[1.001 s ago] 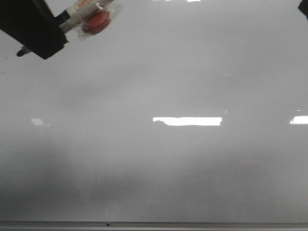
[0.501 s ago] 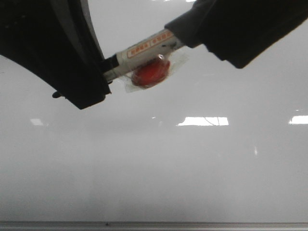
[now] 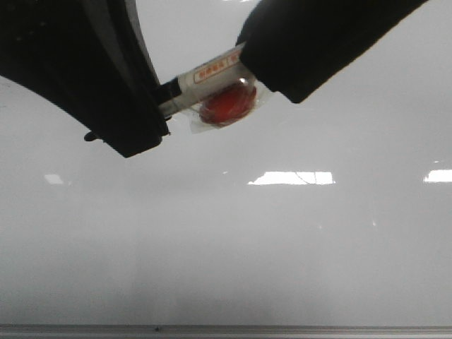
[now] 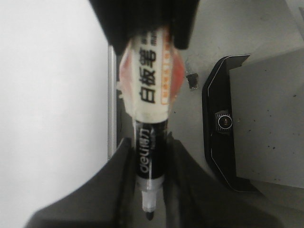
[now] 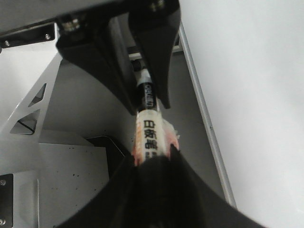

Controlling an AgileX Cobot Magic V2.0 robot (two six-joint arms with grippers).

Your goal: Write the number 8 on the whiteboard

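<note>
The whiteboard point(image 3: 282, 247) fills the front view, glossy and pale grey; no number 8 shows on it. A white marker point(image 3: 212, 73) with an orange label and a red wad in clear plastic point(image 3: 227, 104) hangs above it. My left gripper point(image 3: 145, 116) is shut on the marker's black front part point(image 4: 149, 152), and the bare tip point(image 4: 149, 214) pokes out past the fingers. My right gripper point(image 3: 265, 63) comes from the upper right and is shut round the marker's rear end point(image 5: 149, 137). The board's edge shows in the left wrist view point(image 4: 47, 95) and the right wrist view point(image 5: 251, 71).
The board's grey metal frame point(image 3: 226, 329) runs along the near edge. Bright light reflections point(image 3: 289, 178) lie on the board. Beyond the frame are a black-rimmed grey unit with a small lens point(image 4: 224, 121) and a white metal bracket point(image 5: 28, 109).
My left gripper moved right and down with the marker. My right gripper came in from the upper right and slid over the marker's rear end.
</note>
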